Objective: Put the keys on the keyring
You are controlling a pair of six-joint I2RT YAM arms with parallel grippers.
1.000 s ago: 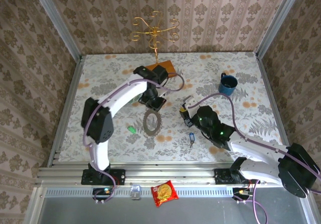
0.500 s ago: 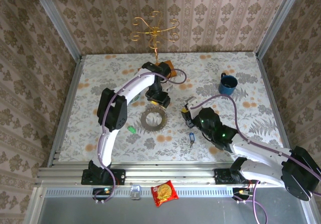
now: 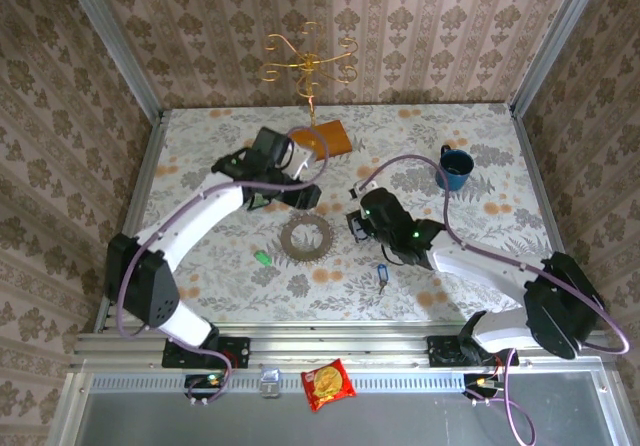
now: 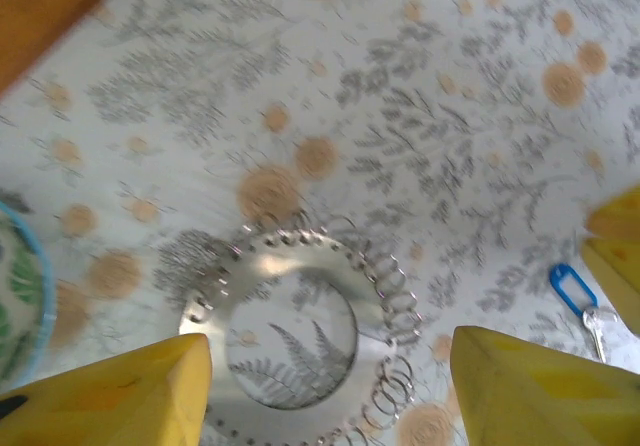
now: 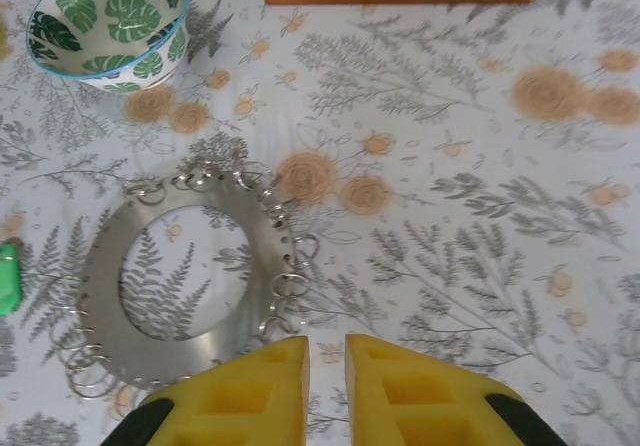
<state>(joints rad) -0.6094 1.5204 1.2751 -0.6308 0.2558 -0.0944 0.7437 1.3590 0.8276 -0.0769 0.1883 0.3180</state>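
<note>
On the flowered table [image 3: 200, 146] the keyring [image 3: 306, 238] lies flat, with the green key [image 3: 261, 258] and blue key [image 3: 381, 276] both apart from it and not yet hung, while the left gripper [image 4: 325, 366] has its jaws wide apart and the right gripper [image 5: 327, 351] has them almost together, empty.

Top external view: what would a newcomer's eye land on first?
The large toothed keyring lies flat mid-table, between both arms. The left gripper hangs open by its far rim; the green key and blue key lie loose on either side, toward the near edge.
</note>
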